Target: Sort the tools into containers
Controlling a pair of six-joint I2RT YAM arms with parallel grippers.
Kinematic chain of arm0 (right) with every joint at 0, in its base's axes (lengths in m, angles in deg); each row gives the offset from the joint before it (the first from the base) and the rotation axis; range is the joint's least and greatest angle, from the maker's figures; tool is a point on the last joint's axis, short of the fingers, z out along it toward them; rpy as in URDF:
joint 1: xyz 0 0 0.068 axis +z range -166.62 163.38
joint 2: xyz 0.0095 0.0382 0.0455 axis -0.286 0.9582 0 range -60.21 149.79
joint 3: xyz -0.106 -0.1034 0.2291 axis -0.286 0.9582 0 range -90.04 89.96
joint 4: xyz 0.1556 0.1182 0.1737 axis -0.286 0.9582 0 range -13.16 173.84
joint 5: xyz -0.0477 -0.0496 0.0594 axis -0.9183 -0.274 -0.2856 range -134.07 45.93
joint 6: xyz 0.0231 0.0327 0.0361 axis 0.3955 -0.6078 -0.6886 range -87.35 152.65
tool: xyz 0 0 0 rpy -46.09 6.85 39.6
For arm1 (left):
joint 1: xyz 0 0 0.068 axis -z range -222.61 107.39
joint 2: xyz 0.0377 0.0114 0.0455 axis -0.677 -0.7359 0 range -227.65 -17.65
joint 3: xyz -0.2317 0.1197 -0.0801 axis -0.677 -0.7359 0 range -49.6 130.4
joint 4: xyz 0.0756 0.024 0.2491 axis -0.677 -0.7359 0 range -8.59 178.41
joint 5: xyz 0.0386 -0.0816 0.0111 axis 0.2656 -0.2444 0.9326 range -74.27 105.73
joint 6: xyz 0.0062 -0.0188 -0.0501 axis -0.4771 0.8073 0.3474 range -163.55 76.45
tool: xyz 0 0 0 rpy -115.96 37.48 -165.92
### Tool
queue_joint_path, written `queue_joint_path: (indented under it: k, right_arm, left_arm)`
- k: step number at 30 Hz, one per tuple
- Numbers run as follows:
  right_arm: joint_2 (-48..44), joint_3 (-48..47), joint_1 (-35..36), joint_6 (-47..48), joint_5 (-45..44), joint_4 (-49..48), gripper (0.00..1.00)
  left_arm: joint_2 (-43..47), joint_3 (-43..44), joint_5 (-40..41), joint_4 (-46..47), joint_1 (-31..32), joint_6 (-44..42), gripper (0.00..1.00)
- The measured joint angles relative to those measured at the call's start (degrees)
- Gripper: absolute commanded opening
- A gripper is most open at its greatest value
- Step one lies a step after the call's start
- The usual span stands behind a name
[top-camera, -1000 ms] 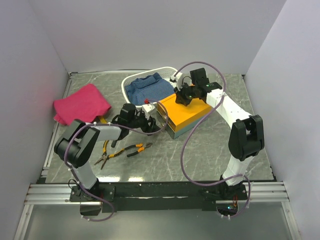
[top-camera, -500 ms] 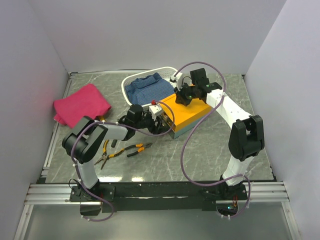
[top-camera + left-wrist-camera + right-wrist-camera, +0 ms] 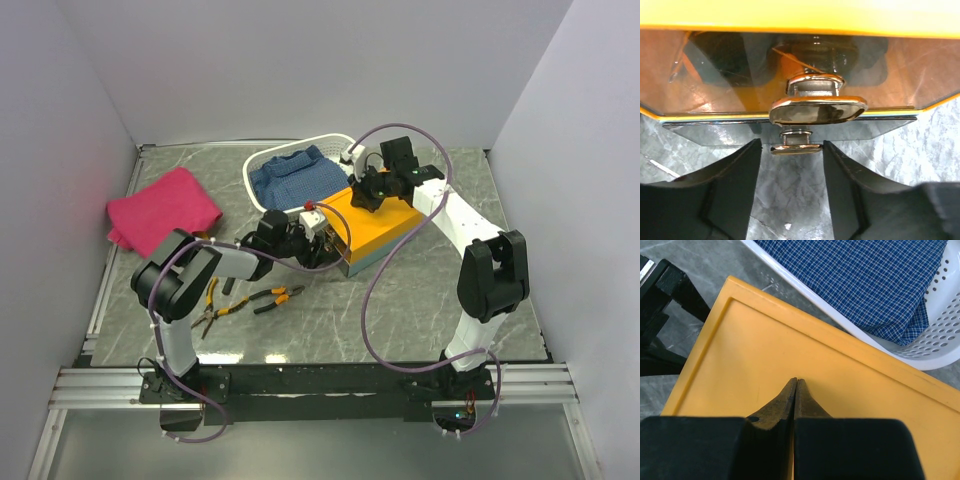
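- Left wrist view shows my left gripper [image 3: 791, 150] spread open, one dark finger on either side of the chrome handle [image 3: 817, 107] on the clear drawer [image 3: 730, 75] and just short of it. Nothing is clamped yet.
- Right wrist view shows my right gripper [image 3: 796, 385] clenched with its tips together. It holds nothing and sits on the flat orange-yellow lid [image 3: 840, 390].
- From above, the box [image 3: 385, 232] sits mid-table, just beside the white basket [image 3: 262, 160] of blue checked cloth [image 3: 295, 178]. The pliers [image 3: 245, 303] lie close together on the table [image 3: 330, 320], near my left arm, and a pink cloth [image 3: 163, 207] lies far left.
- Its long axis runs roughly left to right, with the right end angled toward the back. The drawer face points left — straight at my open fingers.
- I judge the box to be stiff plastic and fairly light, so it would likely skate across the smooth stone when the drawer is tugged. That is why pressing down on the lid makes sense.
- The handle looks small, polished and slippery. I would pinch its flat plate from both sides — squarely, close to the stem — and pull along the long axis.
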Motion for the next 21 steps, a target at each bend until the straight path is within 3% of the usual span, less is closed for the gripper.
queue_joint_path:
  k: [6,13,21]
  right_arm:
    - [-0.2,0.5,0.0,-0.2,0.0,-0.5,0.00]
    - [-0.6,1.0,0.0,-0.2,-0.1,-1.1,0.00]
    - [-0.9,1.7,0.0,-0.1,-0.2,-1.8,0.00]
  left_arm:
    - [0.0,0.0,-0.7,-0.3,0.2,0.5,0.35]
    - [1.4,-1.1,-0.9,-1.2,0.0,-0.2,0.33]
    - [12.8,-11.4,-0.4,-6.4,-2.4,-1.3,0.34]
